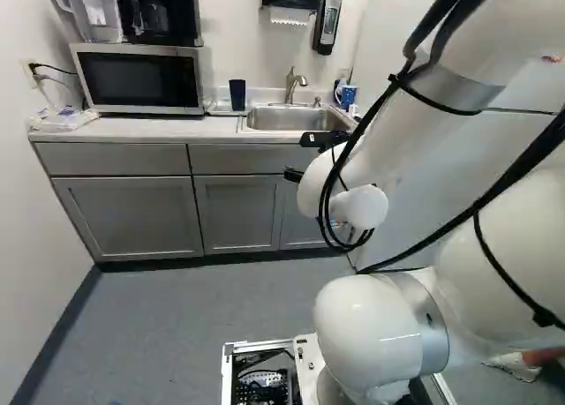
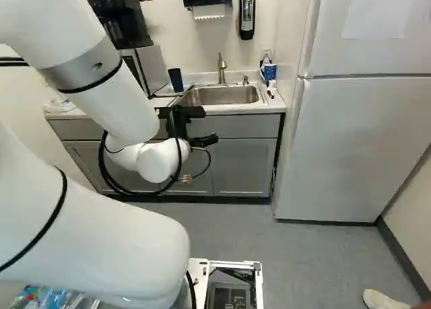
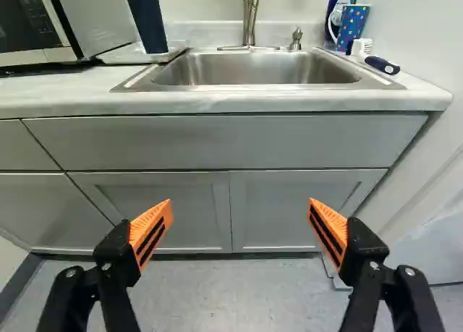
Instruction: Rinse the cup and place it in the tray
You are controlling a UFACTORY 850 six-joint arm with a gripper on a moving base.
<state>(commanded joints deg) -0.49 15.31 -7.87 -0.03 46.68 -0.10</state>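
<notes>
Fingers [image 3: 148, 227] of the hand [image 3: 242, 231] stand wide apart with nothing between them, out in front of the cabinet doors and below the surface's [image 3: 239, 100] front edge. Everything the task concerns lies ahead of the hand and above it.

Two cups show. A dark blue cup [image 3: 147, 21] stands upright near the surface's back edge, on a flat pale tray [image 3: 137, 55] just beside the sink's [image 3: 253, 68] left rim, ahead and to the left of the hand. A spotted cup [image 3: 352, 27] stands upright at the back right corner, beyond the sink's right rim, near a small brush [image 3: 381, 64]. The task sentence does not say which it means. If the dark one, it already stands on what looks like the tray, which would fit either a cup waiting to be rinsed or one set back after rinsing. Both long axes are vertical, so a sideways approach from the front would suit either.

The faucet [image 3: 251, 14] rises behind the sink's middle. Whether either cup is wet, or holds anything, cannot be made out, and the sink floor is partly hidden by its front wall.
</notes>
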